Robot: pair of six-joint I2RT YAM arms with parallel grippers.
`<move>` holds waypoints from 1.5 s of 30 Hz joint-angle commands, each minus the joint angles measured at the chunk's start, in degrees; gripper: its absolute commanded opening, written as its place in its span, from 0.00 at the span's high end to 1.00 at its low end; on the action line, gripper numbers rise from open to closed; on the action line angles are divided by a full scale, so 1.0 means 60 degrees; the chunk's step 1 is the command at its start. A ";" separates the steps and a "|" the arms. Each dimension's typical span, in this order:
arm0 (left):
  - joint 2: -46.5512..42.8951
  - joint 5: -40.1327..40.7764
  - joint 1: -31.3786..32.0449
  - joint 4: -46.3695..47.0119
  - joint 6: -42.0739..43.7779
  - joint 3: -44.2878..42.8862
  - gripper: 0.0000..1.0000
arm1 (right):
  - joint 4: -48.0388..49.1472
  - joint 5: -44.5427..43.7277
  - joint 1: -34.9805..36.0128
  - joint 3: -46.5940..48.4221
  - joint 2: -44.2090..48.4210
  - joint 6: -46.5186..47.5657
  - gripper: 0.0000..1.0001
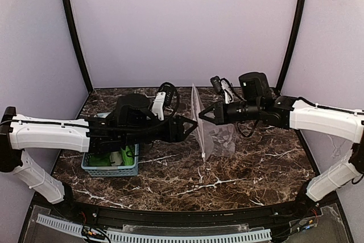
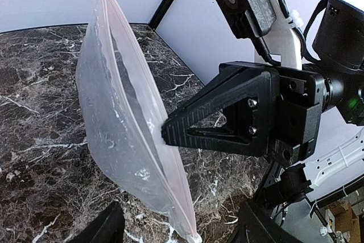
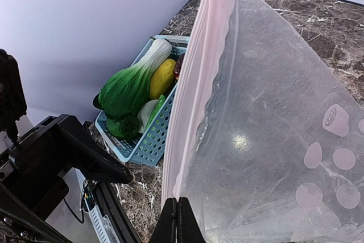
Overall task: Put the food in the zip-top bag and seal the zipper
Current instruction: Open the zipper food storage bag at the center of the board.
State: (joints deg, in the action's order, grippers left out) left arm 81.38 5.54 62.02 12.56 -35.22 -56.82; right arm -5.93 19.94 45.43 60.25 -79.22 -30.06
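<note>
The zip-top bag (image 1: 209, 132) stands on edge at mid-table, clear and empty. Its zipper (image 2: 135, 106) runs down the pale mouth edge. My right gripper (image 3: 178, 211) is shut on that mouth edge, about midway along the strip, and its black fingers (image 2: 187, 132) show in the left wrist view pinching it. My left gripper (image 2: 182, 223) is open just left of the bag, with the bag's lower corner between its spread fingers, not touching. The food (image 3: 133, 86) lies in a light blue basket (image 3: 149, 140): a green leafy bunch, a yellow oval piece (image 3: 162, 78), a white piece (image 3: 147, 112).
The basket (image 1: 111, 169) sits at the near left of the marble table (image 1: 239, 169), under my left arm (image 1: 51, 132). Purple walls close in the back and sides. The right arm (image 1: 324, 119) reaches in from the right edge.
</note>
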 commanded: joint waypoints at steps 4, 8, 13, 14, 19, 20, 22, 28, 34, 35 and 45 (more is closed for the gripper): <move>0.0246 -0.0023 -0.0259 0.0169 -0.0604 0.0082 0.32 | 0.0507 0.0537 0.0146 -0.0125 -0.0248 0.0066 1.00; 0.0281 0.0013 -0.0459 0.0373 -0.0873 0.0301 0.46 | 0.0562 0.0684 0.0174 -0.0141 -0.0289 0.0095 1.00; 0.0472 -0.0134 -0.0610 0.0561 -0.0956 0.0266 0.54 | 0.0577 0.0784 0.0286 -0.0121 -0.0396 0.0191 1.00; 0.0547 -0.0163 -0.0632 0.0570 -0.0963 0.0229 0.55 | 0.0568 0.0813 0.0304 -0.0113 -0.0408 0.0221 1.00; 0.0746 -0.0178 -0.0789 0.0598 -0.1099 0.0243 0.58 | 0.0545 0.0858 0.0397 -0.0070 -0.0460 0.0358 1.00; 0.0769 -0.0202 -0.0802 0.0608 -0.1108 0.0245 0.58 | 0.0549 0.0882 0.0410 -0.0070 -0.0483 0.0387 1.00; 0.0869 -0.0300 -0.0808 0.0686 -0.1103 0.0231 0.58 | 0.0527 0.0907 0.0437 -0.0050 -0.0530 0.0422 1.00; 0.1143 -0.0464 -0.0834 0.0753 -0.1113 0.0117 0.66 | 0.0393 0.0790 0.0511 0.0035 -0.0670 0.0520 1.00; 0.1139 -0.0027 -0.0853 -0.0084 -0.1125 0.0145 0.85 | -0.0266 -0.0640 0.0595 0.0144 -0.0395 0.0488 1.00; 0.1126 0.0106 -0.0846 -0.0209 -0.1106 0.0188 0.88 | -0.0429 -0.0951 0.0622 0.0164 -0.0305 0.0541 1.00; 0.0912 0.1495 -0.0872 -0.1714 -0.1168 0.0645 0.96 | -0.1381 -0.1592 0.0644 0.0436 0.0389 0.0633 1.00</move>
State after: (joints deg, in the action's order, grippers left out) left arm 88.44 9.17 57.12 8.88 -42.26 -54.11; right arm -11.73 12.80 48.77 60.73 -79.35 -26.79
